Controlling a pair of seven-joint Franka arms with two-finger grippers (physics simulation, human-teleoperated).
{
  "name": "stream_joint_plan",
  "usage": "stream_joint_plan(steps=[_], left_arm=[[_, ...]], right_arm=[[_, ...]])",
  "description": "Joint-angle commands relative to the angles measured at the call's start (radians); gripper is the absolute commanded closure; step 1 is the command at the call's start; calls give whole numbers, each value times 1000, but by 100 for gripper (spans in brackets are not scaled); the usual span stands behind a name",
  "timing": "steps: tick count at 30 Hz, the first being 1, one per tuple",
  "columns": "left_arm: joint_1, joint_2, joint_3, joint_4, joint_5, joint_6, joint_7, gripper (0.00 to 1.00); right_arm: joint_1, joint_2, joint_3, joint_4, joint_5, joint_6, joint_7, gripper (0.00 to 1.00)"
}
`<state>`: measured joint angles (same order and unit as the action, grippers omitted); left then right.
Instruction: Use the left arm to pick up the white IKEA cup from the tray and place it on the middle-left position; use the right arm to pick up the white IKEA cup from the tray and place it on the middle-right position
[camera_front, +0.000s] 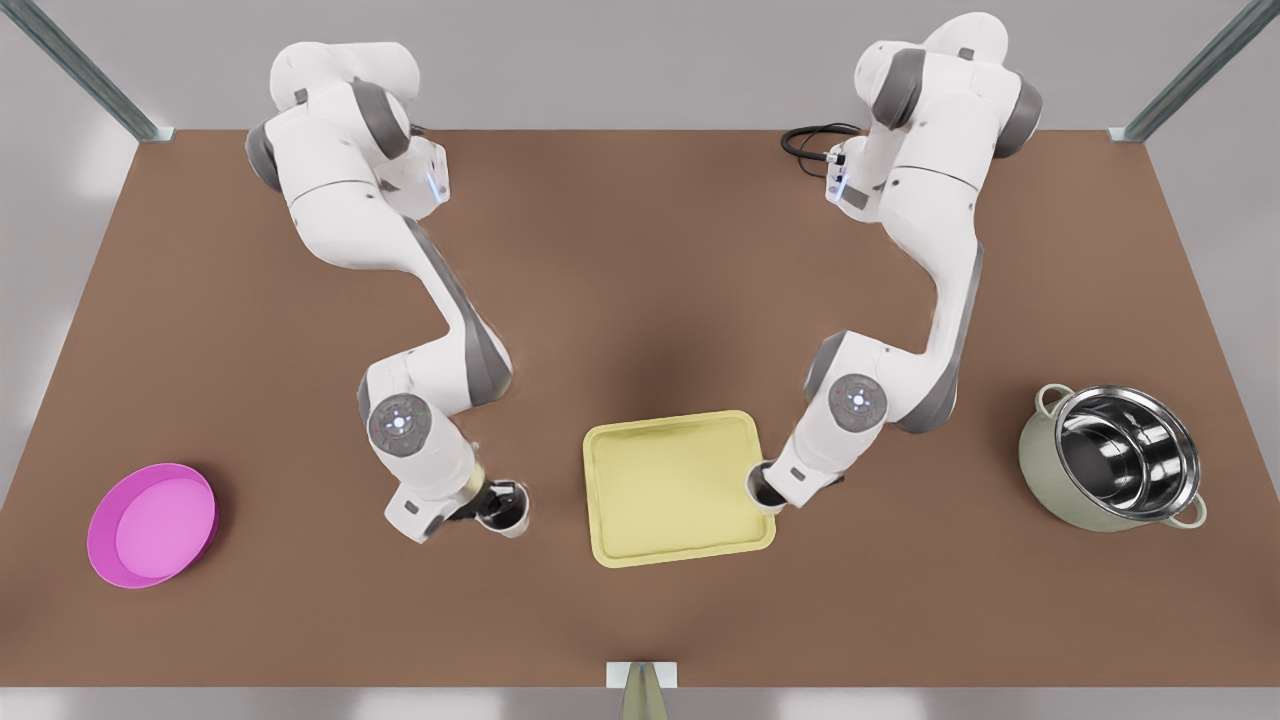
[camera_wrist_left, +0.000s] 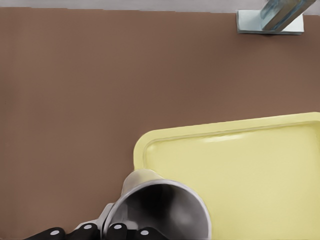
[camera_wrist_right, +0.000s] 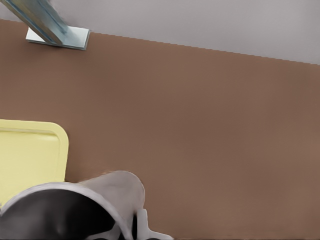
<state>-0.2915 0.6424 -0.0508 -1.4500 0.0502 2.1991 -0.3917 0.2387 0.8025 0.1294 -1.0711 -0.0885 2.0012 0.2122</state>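
The pale yellow tray lies at the table's front middle with nothing on it. My left gripper is shut on a white cup over bare brown table just off the tray's side toward the front view's left; the left wrist view shows this cup from above its dark mouth, with the tray beside it. My right gripper is shut on the second white cup at the tray's edge toward the front view's right. The right wrist view has that cup next to the tray corner.
A round magenta dish sits near the front corner at the front view's left. A pale green pot with a steel inside stands at the front view's right. A metal bracket marks the front edge, and a black cable lies at the back.
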Motion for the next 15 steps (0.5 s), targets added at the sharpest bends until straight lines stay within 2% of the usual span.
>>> stream_joint_plan(steps=[1,5,9,12,15], left_arm=[[77,-26,0,-29,-42,-56,525,82],[184,-35,2,-90,-78,25,752,82],[216,-18,0,-135,-81,74,806,82],[219,-12,-1,-135,-115,80,806,82],[219,9,-1,-129,-122,87,807,82]], right_arm=[[-90,-14,1,0,-8,-242,-323,83],[-257,-14,9,-16,15,-266,-613,83],[-266,-23,4,-156,12,-150,-614,83],[-252,-39,-34,-247,6,-25,-614,83],[-243,-54,-44,-250,-57,25,-622,83]])
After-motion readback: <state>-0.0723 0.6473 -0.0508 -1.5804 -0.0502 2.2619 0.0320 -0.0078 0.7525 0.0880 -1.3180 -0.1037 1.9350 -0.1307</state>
